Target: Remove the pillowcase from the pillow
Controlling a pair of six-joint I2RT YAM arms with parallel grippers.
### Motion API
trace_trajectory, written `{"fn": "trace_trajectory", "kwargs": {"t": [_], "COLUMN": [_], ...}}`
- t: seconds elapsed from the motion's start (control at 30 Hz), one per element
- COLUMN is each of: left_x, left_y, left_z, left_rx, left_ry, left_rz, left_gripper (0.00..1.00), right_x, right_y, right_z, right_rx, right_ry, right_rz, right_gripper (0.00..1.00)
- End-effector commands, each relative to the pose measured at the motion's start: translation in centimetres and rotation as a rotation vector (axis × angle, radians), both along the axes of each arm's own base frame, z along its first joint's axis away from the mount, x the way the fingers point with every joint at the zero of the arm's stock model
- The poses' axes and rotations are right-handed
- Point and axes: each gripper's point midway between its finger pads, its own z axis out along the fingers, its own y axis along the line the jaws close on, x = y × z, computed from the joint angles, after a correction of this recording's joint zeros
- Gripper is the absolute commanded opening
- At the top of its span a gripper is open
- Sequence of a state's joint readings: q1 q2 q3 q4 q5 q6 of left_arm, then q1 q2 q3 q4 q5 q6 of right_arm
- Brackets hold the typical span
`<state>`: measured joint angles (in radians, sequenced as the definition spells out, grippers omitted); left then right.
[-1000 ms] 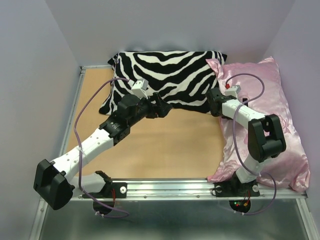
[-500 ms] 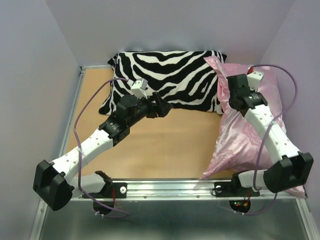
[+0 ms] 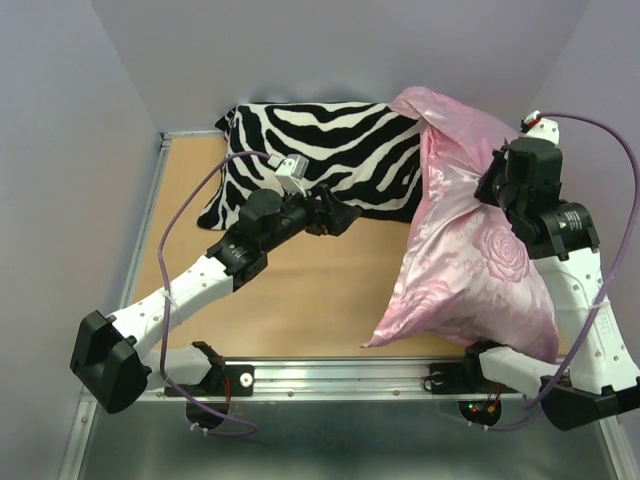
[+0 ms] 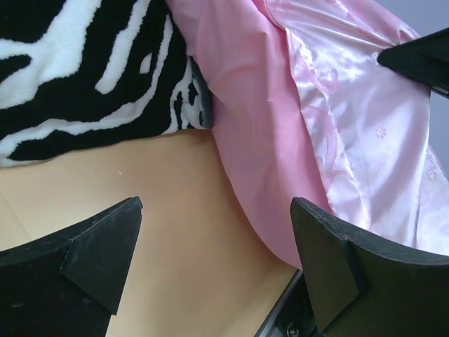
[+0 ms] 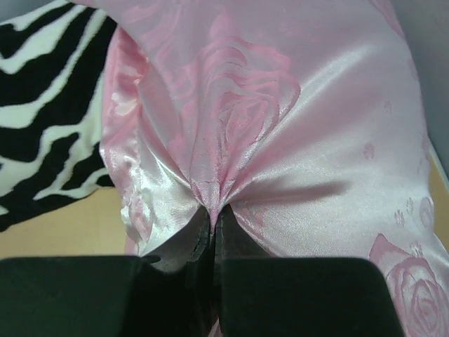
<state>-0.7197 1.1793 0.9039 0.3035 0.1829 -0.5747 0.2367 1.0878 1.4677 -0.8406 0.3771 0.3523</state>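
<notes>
The shiny pink pillowcase [image 3: 455, 260] with its rose pattern hangs tilted at the right of the table, its far end raised and its near end by the front rail. My right gripper [image 3: 488, 190] is shut on a pinched fold of it, and the fabric gathers into the closed jaws [image 5: 212, 214] in the right wrist view. No pillow is inside the cover. My left gripper [image 3: 345, 215] stands open over the bare table, left of the pillowcase [image 4: 337, 105], with nothing between its fingers [image 4: 98, 242].
A black-and-white zebra-striped cushion [image 3: 310, 150] lies at the back of the table, and the lifted pink fabric overlaps its right end. A metal rail [image 3: 340, 375] runs along the front edge. Purple walls close in the left, back and right.
My right gripper shut on the pillowcase and rose, lifting the cover's far end off the table. The left gripper edged slightly right and stayed open.
</notes>
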Motion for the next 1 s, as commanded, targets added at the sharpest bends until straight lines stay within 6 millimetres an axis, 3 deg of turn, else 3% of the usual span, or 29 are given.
{"fn": "trace_trajectory", "kwargs": {"t": [0.0, 0.07, 0.17, 0.3, 0.5, 0.6, 0.8, 0.97], "left_x": [0.3, 0.4, 0.7, 1.4, 2.0, 2.0, 3.3, 3.8], "left_y": [-0.7, -0.9, -0.7, -0.5, -1.0, -1.4, -3.5, -4.5], "left_z": [4.7, 5.1, 7.0, 10.1, 14.3, 14.9, 13.4, 13.6], "left_rx": [-0.071, -0.075, -0.099, -0.13, -0.206, -0.237, -0.242, -0.259], "left_ry": [-0.123, -0.134, -0.176, -0.233, -0.292, -0.301, -0.254, -0.25], "left_rz": [-0.017, -0.023, -0.007, 0.028, 0.036, 0.023, -0.014, -0.017], "left_gripper": [0.99, 0.99, 0.99, 0.99, 0.99, 0.99, 0.99, 0.98], "right_x": [-2.1, -3.5, -5.1, -6.7, -8.3, -8.5, -8.4, -8.4], "right_y": [5.1, 6.6, 8.8, 10.9, 11.8, 11.9, 12.4, 12.4], "right_z": [15.0, 17.1, 18.3, 18.4, 17.8, 17.5, 16.7, 16.1], "right_rx": [0.158, 0.189, 0.244, 0.307, 0.344, 0.35, 0.369, 0.367], "right_ry": [-0.452, -0.497, -0.516, -0.517, -0.508, -0.501, -0.47, -0.463], "right_rz": [0.31, 0.414, 0.547, 0.673, 0.748, 0.754, 0.776, 0.77], "right_gripper": [0.0, 0.0, 0.01, 0.01, 0.01, 0.01, 0.01, 0.01]}}
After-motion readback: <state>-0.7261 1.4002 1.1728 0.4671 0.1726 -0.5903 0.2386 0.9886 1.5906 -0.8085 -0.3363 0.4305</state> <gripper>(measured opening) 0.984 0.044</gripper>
